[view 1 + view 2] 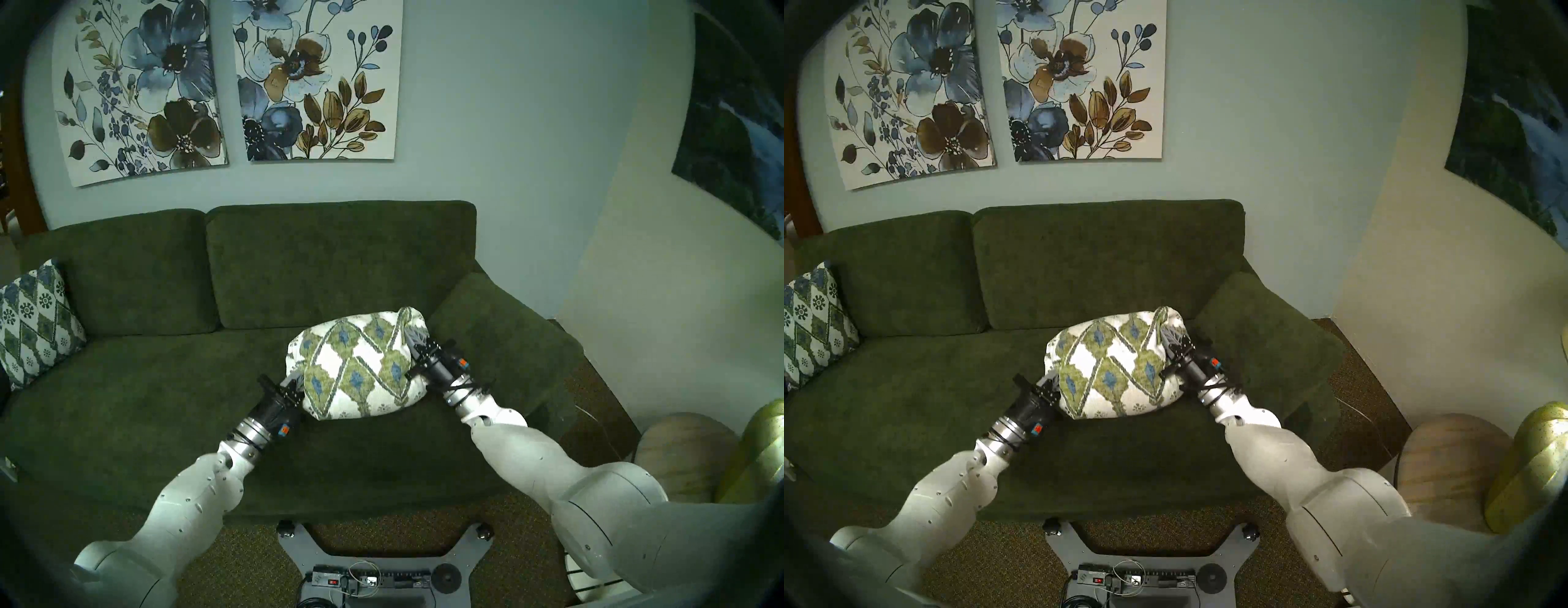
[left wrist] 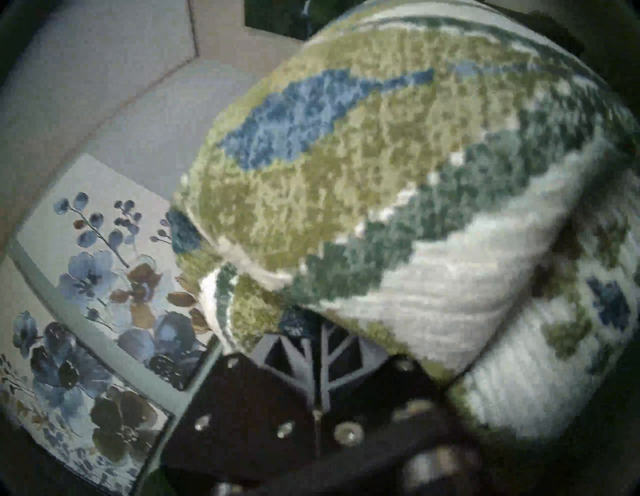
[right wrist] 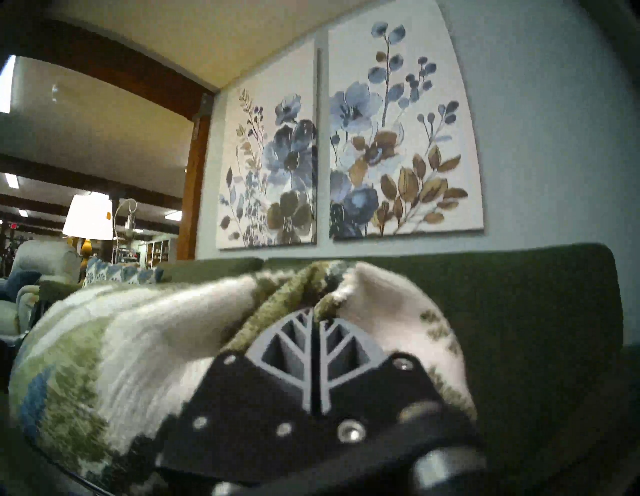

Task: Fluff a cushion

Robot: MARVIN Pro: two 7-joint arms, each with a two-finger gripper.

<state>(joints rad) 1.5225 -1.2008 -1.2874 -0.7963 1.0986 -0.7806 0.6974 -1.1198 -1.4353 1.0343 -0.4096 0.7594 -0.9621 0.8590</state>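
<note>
Above the green sofa (image 1: pixel 140 395) seat hangs the cushion (image 1: pixel 356 365), both arms reaching inward; left gripper (image 1: pixel 297 379) and right gripper (image 1: pixel 413 339) pinch its opposite corners, jaws clamped on fabric.

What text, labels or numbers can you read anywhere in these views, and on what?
None is legible.
Black power strip on the robot's base: a small red display, too small to read.
Orange tags on the left wrist and right wrist: no readable marks.
White lampshade: an orange sticker, blurred.
</note>
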